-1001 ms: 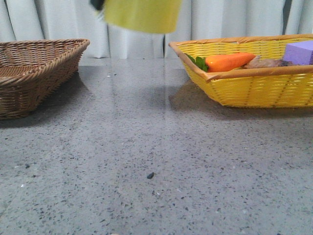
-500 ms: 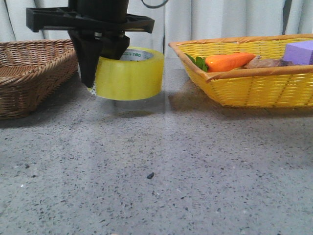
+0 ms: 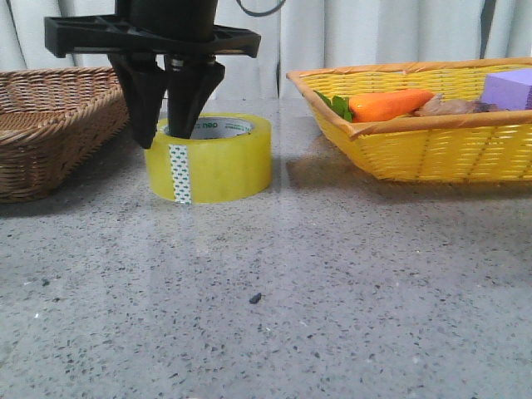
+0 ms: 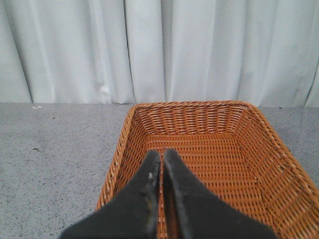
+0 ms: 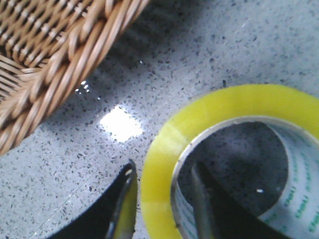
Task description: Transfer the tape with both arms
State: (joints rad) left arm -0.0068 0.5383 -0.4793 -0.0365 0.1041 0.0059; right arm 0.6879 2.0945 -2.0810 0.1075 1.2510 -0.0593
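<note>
1. Tape (image 3: 209,158) is sitting flat on the grey speckled table (image 3: 332,291), between the brown wicker basket (image 3: 50,125) and the yellow basket (image 3: 432,125), with its white-and-green tab facing the front camera.
2. The right gripper (image 3: 170,116) is hanging straight above the roll, and its two fingers are straddling the near-left part of the wall: one finger is standing outside, one inside the core.
3. In the right wrist view the yellow wall (image 5: 164,164) is lying between the fingertips (image 5: 124,209), and a little gap is showing on each side, so the claw is looking slightly open and is not pressing the tape.
4. The left gripper (image 4: 160,162) is hovering over the brown basket (image 4: 199,149), its fingers are pressed together and they are holding nothing.
5. An orange carrot (image 3: 391,104) and a purple block (image 3: 509,87) are lying in the yellow basket.
</note>
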